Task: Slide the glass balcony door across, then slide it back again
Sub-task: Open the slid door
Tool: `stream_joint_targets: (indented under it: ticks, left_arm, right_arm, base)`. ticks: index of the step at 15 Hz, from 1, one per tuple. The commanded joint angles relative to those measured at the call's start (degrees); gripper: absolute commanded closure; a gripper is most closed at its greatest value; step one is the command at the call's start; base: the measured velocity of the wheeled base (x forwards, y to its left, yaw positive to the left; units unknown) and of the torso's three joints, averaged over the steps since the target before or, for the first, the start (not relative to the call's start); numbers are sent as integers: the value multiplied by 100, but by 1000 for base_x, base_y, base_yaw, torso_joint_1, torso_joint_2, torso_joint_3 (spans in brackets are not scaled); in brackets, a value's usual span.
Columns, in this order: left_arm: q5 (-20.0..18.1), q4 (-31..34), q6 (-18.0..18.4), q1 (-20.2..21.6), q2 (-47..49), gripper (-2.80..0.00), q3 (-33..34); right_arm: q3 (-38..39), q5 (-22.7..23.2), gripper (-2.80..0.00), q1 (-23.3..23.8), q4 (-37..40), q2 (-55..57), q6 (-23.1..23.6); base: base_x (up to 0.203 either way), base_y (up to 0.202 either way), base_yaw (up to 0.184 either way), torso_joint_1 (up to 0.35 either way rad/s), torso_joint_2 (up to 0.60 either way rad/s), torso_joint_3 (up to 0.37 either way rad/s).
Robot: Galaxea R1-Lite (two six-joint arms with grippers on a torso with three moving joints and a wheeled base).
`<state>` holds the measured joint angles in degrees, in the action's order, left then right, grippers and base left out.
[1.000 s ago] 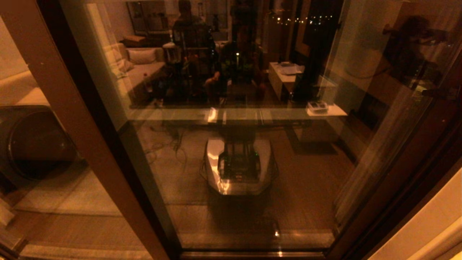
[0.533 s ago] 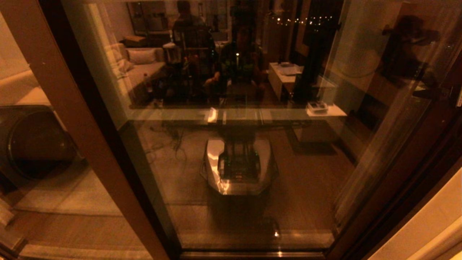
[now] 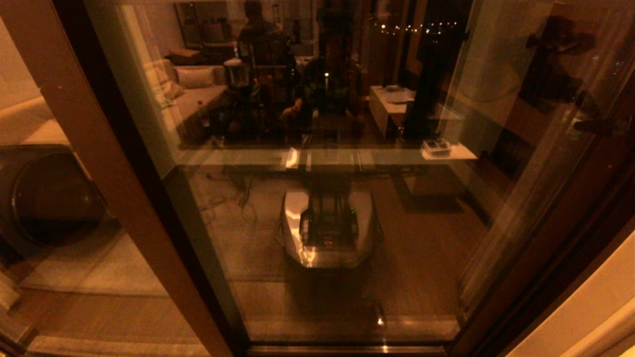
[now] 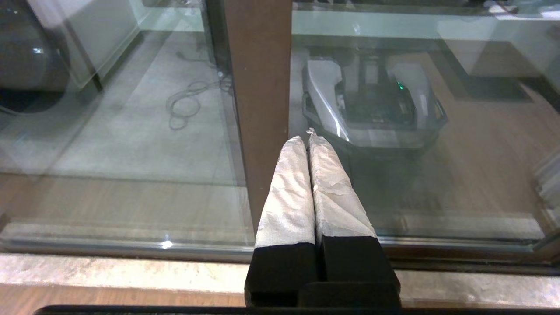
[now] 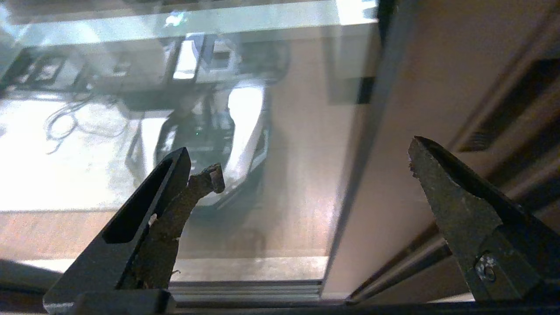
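Left wrist view: left gripper (image 4: pixel 308 139) faces glass balcony door (image 4: pixel 258 87).

We identify the setting as a home living room at a glass balcony door (image 3: pixel 322 198). The pane reflects a sofa (image 3: pixel 191 91) with cushions, a low white cabinet (image 3: pixel 392 106), a long shelf (image 3: pixel 327 157), string lights (image 3: pixel 412 27) and wood flooring (image 3: pixel 436 248). Loose cables (image 4: pixel 188 98) lie on the floor.

Glass balcony door (image 3: pixel 337 208) directly ahead; no gap
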<state>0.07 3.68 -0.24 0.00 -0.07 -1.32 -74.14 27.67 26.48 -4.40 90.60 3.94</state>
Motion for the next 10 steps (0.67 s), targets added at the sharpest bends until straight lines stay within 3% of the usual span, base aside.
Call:
stream_joint_targets:
  ticks: [1, 6, 7, 10]
  left_arm:
    - [2, 1, -2, 0, -1, 0, 0]
    - [2, 1, -2, 0, -1, 0, 0]
    - [2, 1, -2, 0, -1, 0, 0]
    - [2, 1, -2, 0, -1, 0, 0]
  right_arm:
    - [-6, -119, -280, 123, 1, -67, 26]
    - [-21, -253, -280, 416, 9, -132, 88]
    - [-21, -287, 0, 465, 9, -151, 114]
    - [-127, -702, 0, 506, 87, -123, 124]
  base:
    - [0, 0, 0, 0, 0, 0]
    - [0, 0, 0, 0, 0, 0]
    - [0, 0, 0, 0, 0, 0]
    - [0, 0, 0, 0, 0, 0]
